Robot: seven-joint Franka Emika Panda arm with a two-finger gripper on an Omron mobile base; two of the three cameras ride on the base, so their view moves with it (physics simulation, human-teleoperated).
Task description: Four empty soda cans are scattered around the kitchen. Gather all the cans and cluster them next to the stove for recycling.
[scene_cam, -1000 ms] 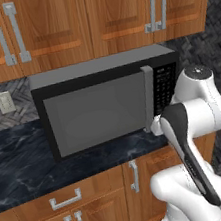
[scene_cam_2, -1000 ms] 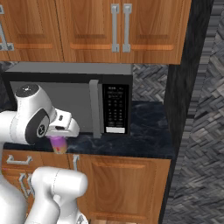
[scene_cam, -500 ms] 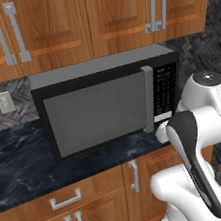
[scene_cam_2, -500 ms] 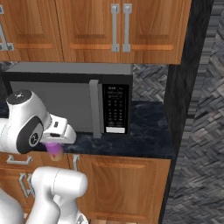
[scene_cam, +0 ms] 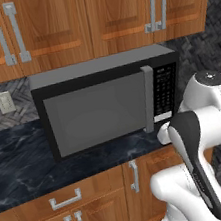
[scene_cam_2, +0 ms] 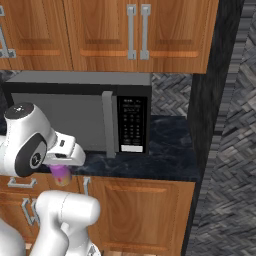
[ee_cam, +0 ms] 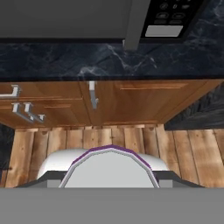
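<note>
Gripper [scene_cam_2: 61, 167] is clenched on a pale pink/purple soda can [scene_cam_2: 60, 174], held out in front of the desk [scene_cam_2: 165, 155], can hanging below the hand at about desk-edge height in the right base view. In hand view the can's silver top w/ purple rim [ee_cam: 111, 168] sits close at the bottom; beyond it the wood plank floor [ee_cam: 183, 144], then orange-brown base cabinets [ee_cam: 131, 103] w/ silver handles, then the black marbled desk. Microwave [scene_cam: 106, 100] stands on the desk just behind the gripper, door shut, keypad on its right side. Upper cabinets [scene_cam: 93, 19] hang above it. Grey herringbone wall [scene_cam_2: 167, 97] shows beside the microwave.
</note>
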